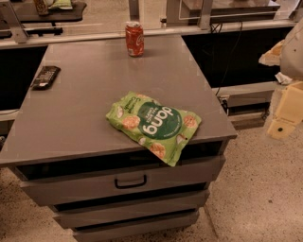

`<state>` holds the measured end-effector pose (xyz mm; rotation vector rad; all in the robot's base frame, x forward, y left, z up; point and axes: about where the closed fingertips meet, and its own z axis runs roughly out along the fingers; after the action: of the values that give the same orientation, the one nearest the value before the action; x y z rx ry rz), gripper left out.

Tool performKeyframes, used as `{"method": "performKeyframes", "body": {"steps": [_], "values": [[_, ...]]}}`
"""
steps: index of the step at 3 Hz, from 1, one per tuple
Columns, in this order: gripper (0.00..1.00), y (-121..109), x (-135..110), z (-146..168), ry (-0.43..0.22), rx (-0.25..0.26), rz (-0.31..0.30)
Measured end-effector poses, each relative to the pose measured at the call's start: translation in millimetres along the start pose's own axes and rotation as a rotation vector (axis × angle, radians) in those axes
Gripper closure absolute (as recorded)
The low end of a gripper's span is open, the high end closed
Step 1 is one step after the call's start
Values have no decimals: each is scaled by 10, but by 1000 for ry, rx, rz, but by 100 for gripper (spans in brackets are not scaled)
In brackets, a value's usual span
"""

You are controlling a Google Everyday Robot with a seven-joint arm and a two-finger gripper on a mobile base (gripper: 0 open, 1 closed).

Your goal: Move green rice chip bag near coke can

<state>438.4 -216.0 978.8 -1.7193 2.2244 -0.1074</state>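
The green rice chip bag (154, 124) lies flat near the front right of the grey cabinet top (80, 94), and one corner hangs over the front edge. The coke can (134, 39) stands upright at the far edge of the top, well behind the bag. My gripper (285, 113) is at the right edge of the view, off the cabinet to the right of the bag and beyond the cabinet's right side. It touches nothing.
A dark flat object (45, 77) lies at the cabinet's left edge. The cabinet has drawers (130, 181) in front. A rail and table legs (203, 14) run behind it. Speckled floor (265, 189) lies to the right.
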Motion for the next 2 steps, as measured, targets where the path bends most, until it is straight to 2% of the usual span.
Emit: {"method": "performKeyframes", "body": {"steps": [1,2], "values": [[0,0,0,0,0,0,0],[0,42,-410,418,-112,-42,-20]]}}
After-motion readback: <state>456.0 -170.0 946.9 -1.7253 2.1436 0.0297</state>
